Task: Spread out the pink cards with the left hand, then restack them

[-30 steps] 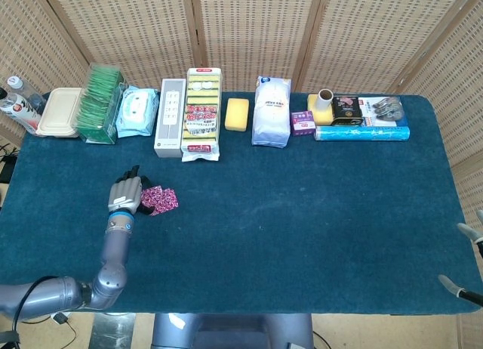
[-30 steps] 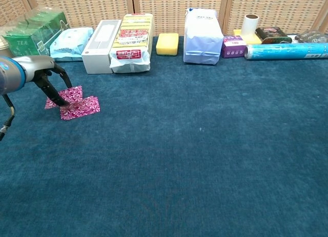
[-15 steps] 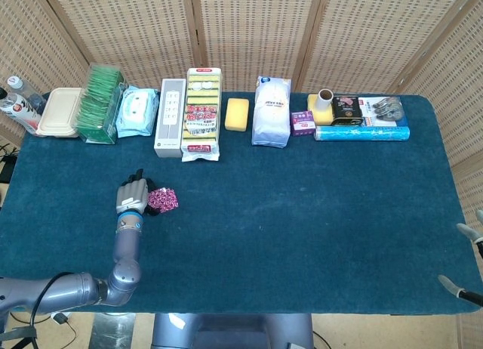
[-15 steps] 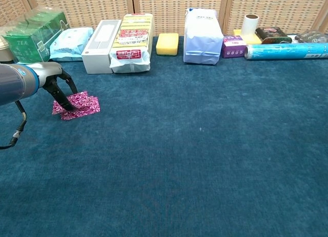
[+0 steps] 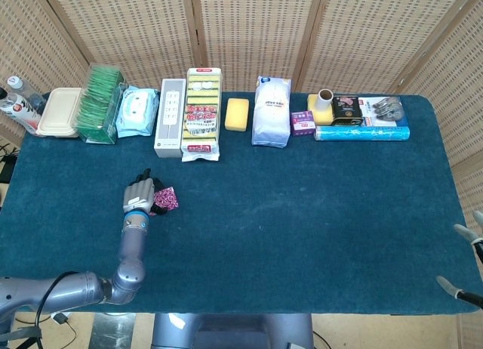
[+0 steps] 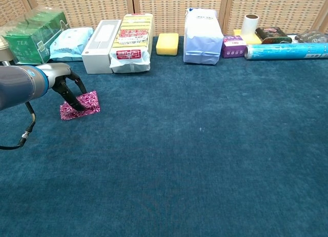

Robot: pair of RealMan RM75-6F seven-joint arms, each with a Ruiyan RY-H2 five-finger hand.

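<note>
My right hand (image 5: pixel 462 285) is showing only as a few fingertips at the near right edge of the tabletop (image 5: pixel 302 213) in the head view, and it is released. My left hand (image 6: pixel 69 89) is reaching out over the left part of the blue cloth, fingers spread and pointing down, with the fingertips (image 6: pixel 81 107) pressing on the pink cards (image 6: pixel 82 104); nothing is being pinched or lifted. The cards are lying flat on the tabletop as a small gathered pile, their edges not quite lined up, with the hand covering their left part. In the head view the same hand (image 5: pixel 139 195) is sitting just left of the cards (image 5: pixel 166 199), touching them.

Further back, a row of goods is standing along the far edge, well apart from the cards: a green tea box (image 6: pixel 33 34) at the left, a pack of wet wipes (image 6: pixel 70 42) beside it, a long white box (image 6: pixel 100 38), a yellow and red packet (image 6: pixel 132 42), a yellow sponge (image 6: pixel 167 43), a white bag (image 6: pixel 202 36), a small purple box (image 6: pixel 233 45), a roll (image 6: pixel 249 24), a dark tin (image 6: pixel 270 34) and a long blue tube (image 6: pixel 286 51) at the right
</note>
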